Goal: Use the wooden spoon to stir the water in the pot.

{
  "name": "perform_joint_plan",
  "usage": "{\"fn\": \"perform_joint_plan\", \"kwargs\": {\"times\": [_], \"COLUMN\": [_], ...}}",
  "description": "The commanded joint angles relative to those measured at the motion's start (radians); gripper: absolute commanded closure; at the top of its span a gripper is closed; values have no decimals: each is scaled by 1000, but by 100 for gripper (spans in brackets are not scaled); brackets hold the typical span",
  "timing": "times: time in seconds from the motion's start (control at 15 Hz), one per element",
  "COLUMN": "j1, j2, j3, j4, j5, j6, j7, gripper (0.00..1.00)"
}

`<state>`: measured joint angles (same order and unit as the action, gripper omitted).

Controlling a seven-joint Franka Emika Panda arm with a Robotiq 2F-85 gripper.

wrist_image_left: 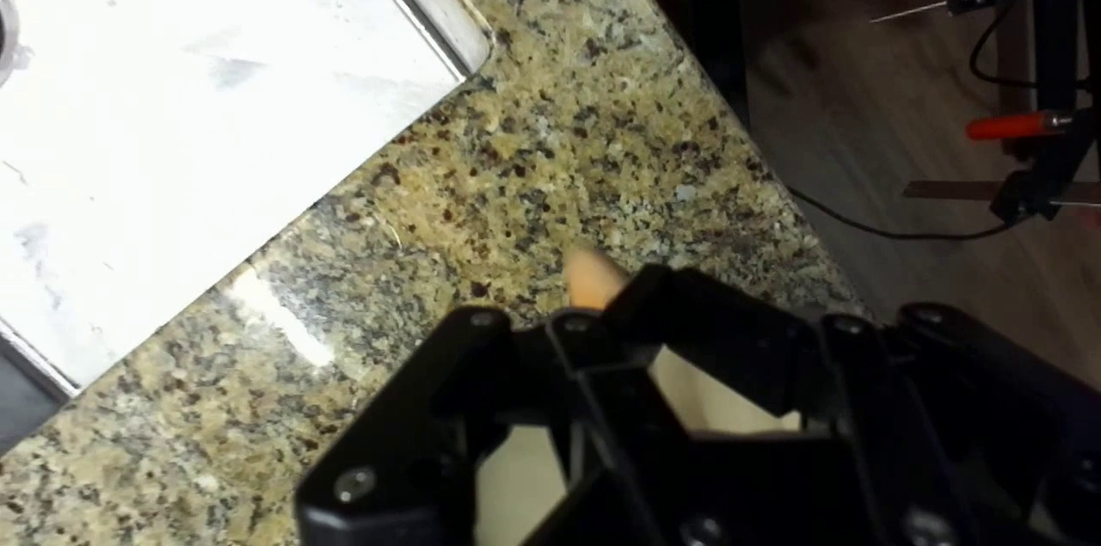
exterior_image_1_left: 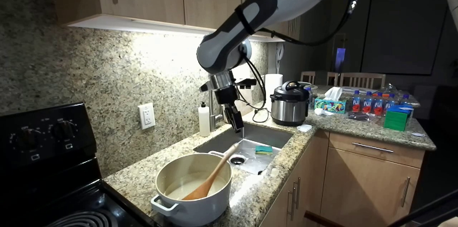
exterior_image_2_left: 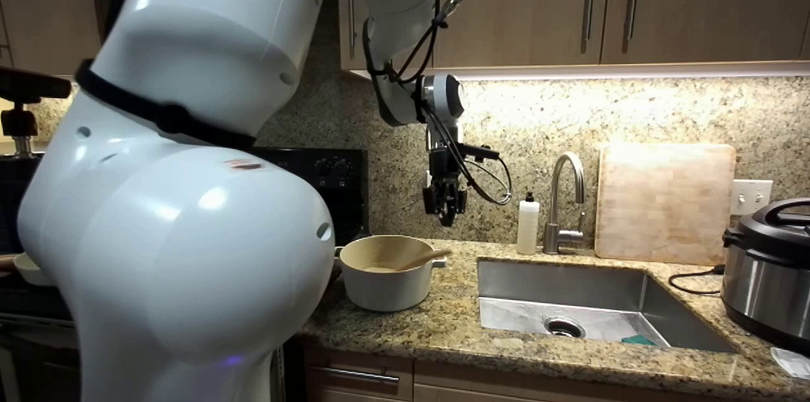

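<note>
Pincer (exterior_image_1_left: 237, 127) is clenched with nothing inside, above the end of the wooden spoon (exterior_image_1_left: 211, 179), which leans on the rim of the pot (exterior_image_1_left: 204, 211) beside the sink (exterior_image_2_left: 557, 280). For taking it well, I think one should spread the pincer, align with the tilted handle, then squeeze firmly, without pushing the pot.

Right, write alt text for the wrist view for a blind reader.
A shut black gripper hides most of the wooden spoon, whose handle end pokes out over a speckled granite countertop. The pale pot shows through gaps in the gripper; a sink lies upper left.
</note>
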<state>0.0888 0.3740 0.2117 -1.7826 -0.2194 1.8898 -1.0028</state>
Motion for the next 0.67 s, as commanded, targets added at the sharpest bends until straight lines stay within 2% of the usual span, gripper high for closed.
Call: {"fn": "perform_joint_plan", "kwargs": {"times": [0.0,0.2,0.33,0.4,0.47,0.6], "j1": [-25,-24,-8,-3,6,14], "j2": [-63,-73,-69,-64,-56,-42], "j3": [-11,-18,-25,-24,-26,-26], "j4": [-53,-55,-53,-52,-52,-58], "j5": [54,55,5,-17,-59,-119], "j6": [31,27,15,11,9,16], "j7": [-53,-55,-54,-72,-91,-147], "gripper": [95,95,96,68,67,56]}}
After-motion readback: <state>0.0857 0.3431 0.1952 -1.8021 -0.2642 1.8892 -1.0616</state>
